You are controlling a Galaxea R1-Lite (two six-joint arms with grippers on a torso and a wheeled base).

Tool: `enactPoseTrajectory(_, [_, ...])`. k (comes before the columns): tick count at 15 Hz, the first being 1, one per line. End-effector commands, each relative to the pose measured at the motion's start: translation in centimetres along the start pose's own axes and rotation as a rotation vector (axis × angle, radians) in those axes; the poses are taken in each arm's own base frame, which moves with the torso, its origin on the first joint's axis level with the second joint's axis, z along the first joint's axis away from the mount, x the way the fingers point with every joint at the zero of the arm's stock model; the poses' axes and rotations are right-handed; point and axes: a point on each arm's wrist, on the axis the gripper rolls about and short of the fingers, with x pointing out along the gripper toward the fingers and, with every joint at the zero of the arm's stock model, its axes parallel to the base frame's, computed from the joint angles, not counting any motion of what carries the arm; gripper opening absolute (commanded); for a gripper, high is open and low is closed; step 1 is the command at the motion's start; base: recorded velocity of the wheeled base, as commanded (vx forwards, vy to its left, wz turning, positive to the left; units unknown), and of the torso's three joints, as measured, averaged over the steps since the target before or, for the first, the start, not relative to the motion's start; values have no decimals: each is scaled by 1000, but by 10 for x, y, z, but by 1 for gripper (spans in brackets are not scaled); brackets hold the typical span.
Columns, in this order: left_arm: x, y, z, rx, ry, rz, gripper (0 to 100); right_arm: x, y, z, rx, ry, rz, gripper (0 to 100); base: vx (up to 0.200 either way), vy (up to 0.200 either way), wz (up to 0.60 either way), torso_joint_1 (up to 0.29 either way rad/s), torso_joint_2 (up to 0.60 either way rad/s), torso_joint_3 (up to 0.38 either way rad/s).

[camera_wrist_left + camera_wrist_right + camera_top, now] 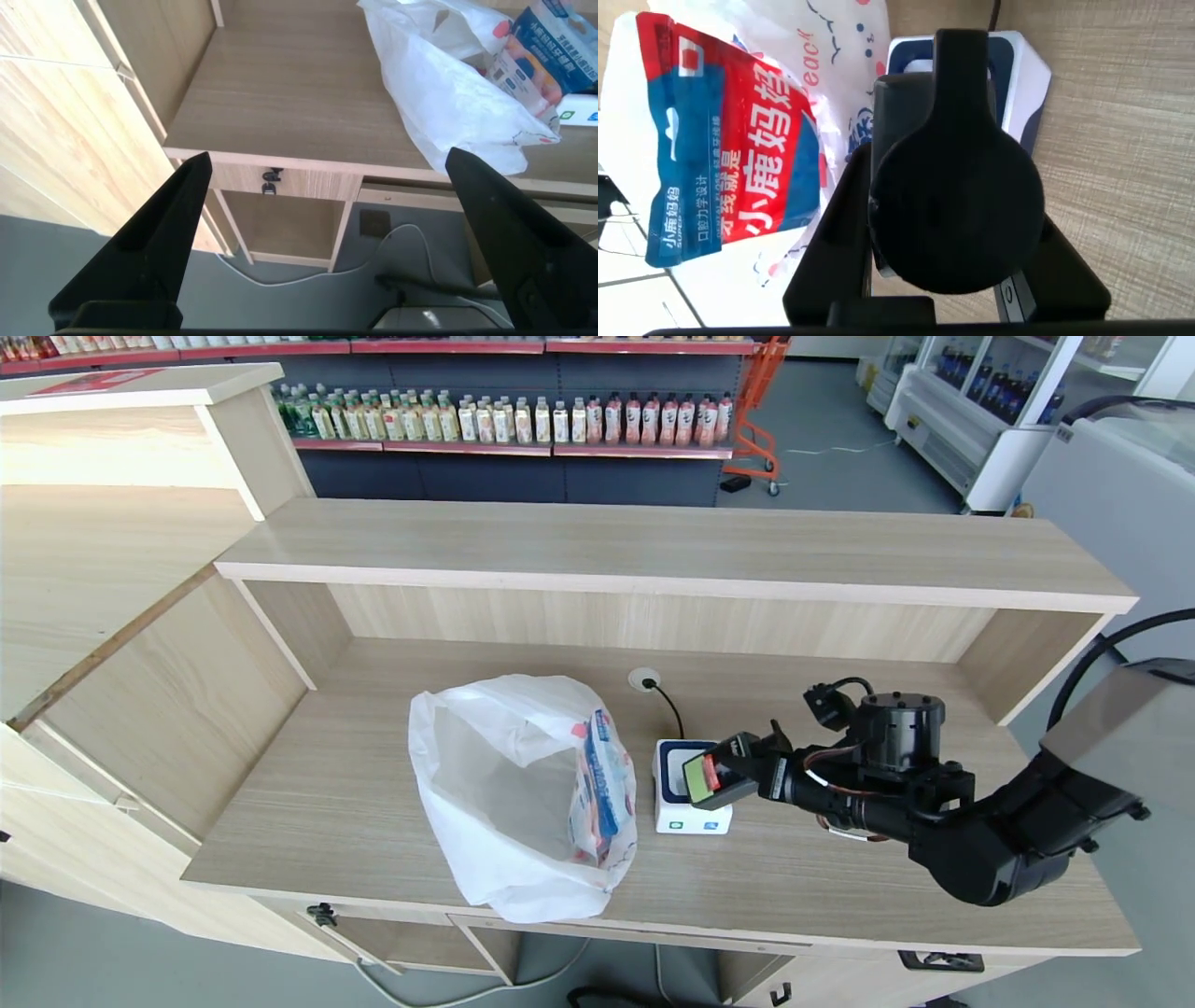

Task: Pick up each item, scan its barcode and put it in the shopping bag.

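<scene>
My right gripper is shut on a small dark box with a green and red face, held just above the white scanner with its dark blue top. The right wrist view has the dark box close up in front of the scanner. To the scanner's left the white shopping bag lies open on the counter with a blue and red packet inside. My left gripper hangs open with nothing between its fingers, off the counter's front edge, below and left of the bag.
The wooden counter has a raised back shelf and side walls. A black cable runs from a round port behind the scanner. Bare counter lies left of the bag. Store shelves with bottles stand behind.
</scene>
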Motion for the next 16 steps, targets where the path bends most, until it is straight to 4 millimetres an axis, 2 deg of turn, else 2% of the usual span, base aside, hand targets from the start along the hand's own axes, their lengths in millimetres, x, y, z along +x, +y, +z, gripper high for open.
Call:
enactPoseTrajectory(1, [0,0,0,0,0,1,100,-37,24,23,-45,-103,35,0,0,0,0,0,0,0])
enactPoseTrajectory(2, [0,0,0,0,0,1,100,-50,31,27,-64,-123,43,0,0,0,0,0,0,0])
enactPoseTrajectory(3, [0,0,0,1,0,1,100,-72,39,29,-100,-140,44,0,0,0,0,0,0,0])
enactPoseTrajectory(4, [0,0,0,1,0,1,100,-86,41,26,-98,-138,39,0,0,0,0,0,0,0])
enactPoseTrajectory(5, [0,0,0,0,0,1,100,-97,41,18,-91,-123,29,0,0,0,0,0,0,0])
enactPoseTrajectory(7, [0,0,0,0,0,1,100,-110,42,12,-86,-116,22,0,0,200,0,2,2,-2])
enactPoseTrajectory(13, [0,0,0,0,0,1,100,-109,51,22,-109,-145,61,0,0,200,0,1,2,0])
enactPoseTrajectory(16, [0,0,0,-3,0,1,100,-98,70,28,-131,-149,131,0,0,0,0,0,0,0])
